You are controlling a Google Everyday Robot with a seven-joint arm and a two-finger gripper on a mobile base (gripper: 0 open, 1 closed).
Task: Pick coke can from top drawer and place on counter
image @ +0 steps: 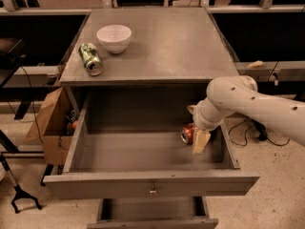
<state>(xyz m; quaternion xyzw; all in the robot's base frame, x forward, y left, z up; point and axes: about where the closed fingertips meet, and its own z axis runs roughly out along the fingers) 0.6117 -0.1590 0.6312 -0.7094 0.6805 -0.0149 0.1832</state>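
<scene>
The coke can lies on its side at the right of the open top drawer, near the drawer's right wall. My gripper reaches down into the drawer from the right, right against the can and partly in front of it. The white arm comes in over the drawer's right wall. The grey counter lies above and behind the drawer.
A green can lies on its side on the counter's left, next to a white bowl. The lower drawer is slightly open below. A cardboard box stands left of the cabinet. Cables lie on the floor at right.
</scene>
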